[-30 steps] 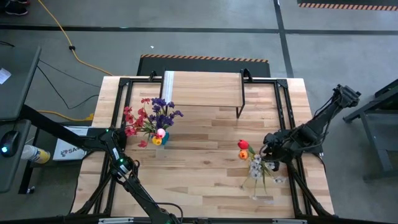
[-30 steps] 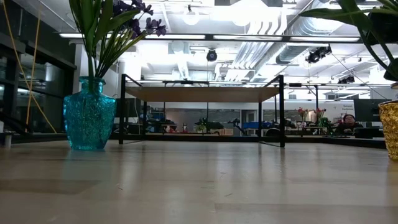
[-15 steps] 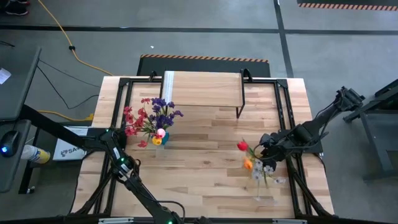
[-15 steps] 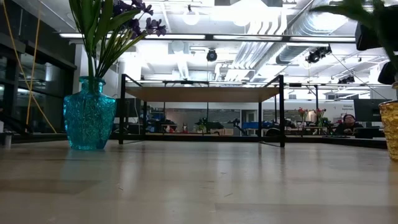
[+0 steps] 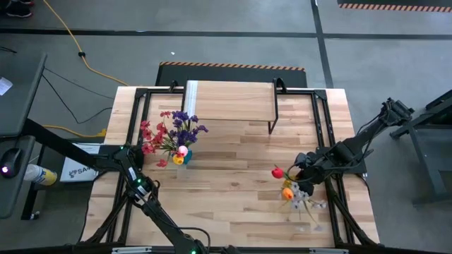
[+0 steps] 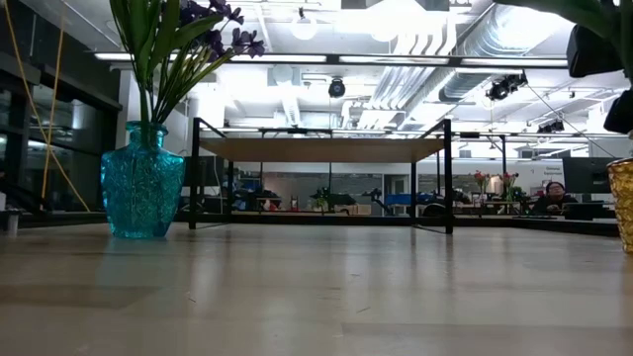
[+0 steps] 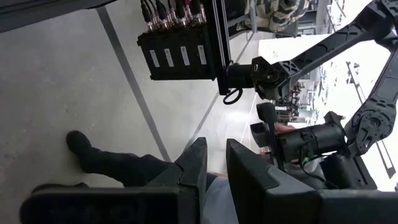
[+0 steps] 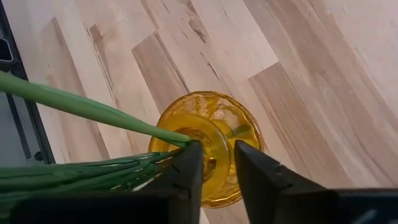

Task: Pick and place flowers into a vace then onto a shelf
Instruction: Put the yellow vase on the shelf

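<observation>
Right gripper [image 8: 214,171]: over the table's right side, fingers closing on the rim of the yellow vase [image 8: 211,146].
Flowers [image 5: 288,185]: stems run into the yellow vase, beside the fingers, leaning out.
Left gripper [image 7: 214,168]: off the table's front-left, fingers close together, empty.
Shelf [image 5: 229,101]: at the table's back, well apart.
Blue vase [image 6: 141,184]: filled, left side.
</observation>
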Robot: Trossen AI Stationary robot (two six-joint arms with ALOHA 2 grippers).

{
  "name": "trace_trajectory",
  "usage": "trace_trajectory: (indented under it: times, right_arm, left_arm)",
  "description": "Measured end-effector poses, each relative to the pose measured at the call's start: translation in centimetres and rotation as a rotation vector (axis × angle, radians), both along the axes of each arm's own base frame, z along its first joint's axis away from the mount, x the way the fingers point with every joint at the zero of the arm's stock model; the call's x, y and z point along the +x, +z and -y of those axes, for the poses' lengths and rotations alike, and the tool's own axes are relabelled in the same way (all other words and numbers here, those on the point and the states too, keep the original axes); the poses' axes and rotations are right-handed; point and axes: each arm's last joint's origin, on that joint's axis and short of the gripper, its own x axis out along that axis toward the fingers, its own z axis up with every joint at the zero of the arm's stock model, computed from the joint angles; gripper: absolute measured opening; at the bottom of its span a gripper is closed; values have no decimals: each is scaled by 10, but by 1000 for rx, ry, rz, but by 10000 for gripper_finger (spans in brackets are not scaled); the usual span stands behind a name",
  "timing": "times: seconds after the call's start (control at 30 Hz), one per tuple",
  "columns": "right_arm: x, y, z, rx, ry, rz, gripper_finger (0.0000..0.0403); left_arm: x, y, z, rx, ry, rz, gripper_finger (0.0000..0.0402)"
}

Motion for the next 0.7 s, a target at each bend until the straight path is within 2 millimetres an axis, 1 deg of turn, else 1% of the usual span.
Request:
trace_trajectory:
  times: [0.13,0.17,0.53,0.7]
  right_arm:
    - [0,0,0,-4,1,3,37]
    - [0,0,0,-6,1,4,31]
    - [0,0,1,-22,-6,16,31]
    - [-5,4,5,-33,-23,58,31]
  left_arm:
    - [0,0,0,0,0,0,95]
    - [0,0,0,0,0,0,95]
    - [0,0,0,-3,1,0,95]
    - [0,0,0,-6,2,-1,95]
